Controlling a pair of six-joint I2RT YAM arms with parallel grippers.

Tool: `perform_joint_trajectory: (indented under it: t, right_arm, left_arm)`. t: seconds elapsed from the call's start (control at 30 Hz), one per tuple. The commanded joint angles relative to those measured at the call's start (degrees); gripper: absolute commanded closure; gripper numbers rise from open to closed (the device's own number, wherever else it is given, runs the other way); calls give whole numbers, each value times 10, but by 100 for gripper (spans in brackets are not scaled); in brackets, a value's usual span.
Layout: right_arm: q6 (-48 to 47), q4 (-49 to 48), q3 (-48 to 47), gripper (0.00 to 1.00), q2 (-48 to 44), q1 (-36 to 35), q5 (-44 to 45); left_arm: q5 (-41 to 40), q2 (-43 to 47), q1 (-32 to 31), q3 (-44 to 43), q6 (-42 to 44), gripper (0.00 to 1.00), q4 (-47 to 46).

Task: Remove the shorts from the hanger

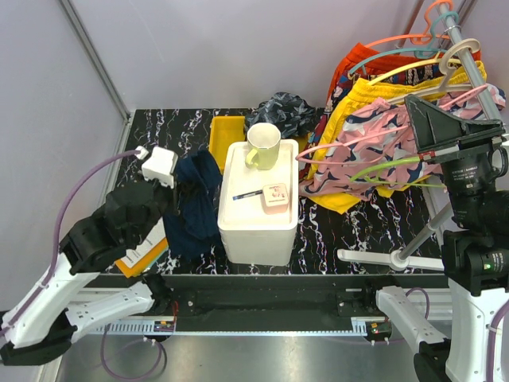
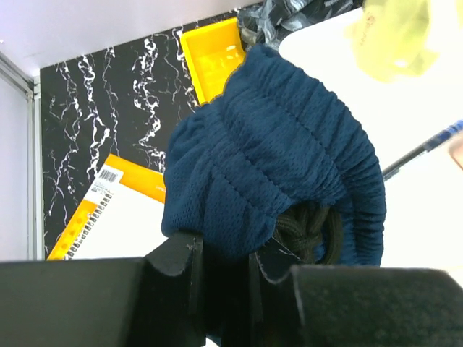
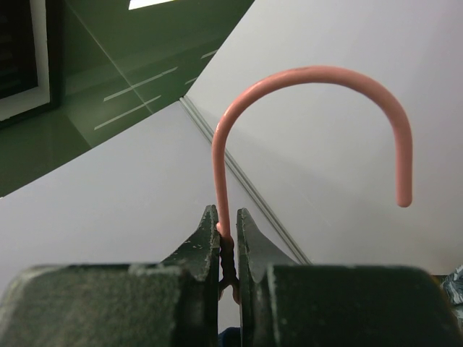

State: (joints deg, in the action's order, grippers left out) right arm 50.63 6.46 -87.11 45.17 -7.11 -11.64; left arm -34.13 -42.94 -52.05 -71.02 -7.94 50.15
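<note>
The left fingers [image 2: 224,254] are closed narrow on a bunched fold of the navy shorts [image 2: 278,155], gripping the gathered elastic waistband. The cloth bulges up and outward just beyond the tips, and a dark knotted drawstring [image 2: 311,228] shows in the opening beside the right-hand finger. From above, this pair hangs from the left arm's end and drapes down onto the black marbled worktop [image 1: 159,127], between an orange-edged notebook [image 1: 141,255] and a white box [image 1: 258,231], touching the box's left side. A black plastic bag lies crumpled on the worktop behind the box, next to a yellow tray [image 1: 225,127] and well apart from both arms. A pale yellow mug [image 1: 262,147] stands on the box lid. The right fingers [image 3: 227,217] are pinched shut on the twisted neck of the pink hanger [image 3: 311,72], whose hook curves upward above the tips against the grey wall. Whether any cloth hangs from it below the fingers cannot be told from the wrist view. At the far right of the worktop, a pink-and-navy patterned pair [image 1: 374,135] and a yellow pair [image 1: 358,99] hang from several coloured hangers on a metal rack.
</note>
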Motion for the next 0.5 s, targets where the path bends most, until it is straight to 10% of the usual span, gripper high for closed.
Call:
perform_joint_trajectory:
  t: [0.0,0.47]
  right_arm:
    - [-11,-19,-18,100,0,1,-8]
    - [-12,-21,-24,100,20,1,-16]
  left_arm:
    - [114,-3,84,-32,57,100,-119]
    - [447,-234,424,-271,-25,100,-245]
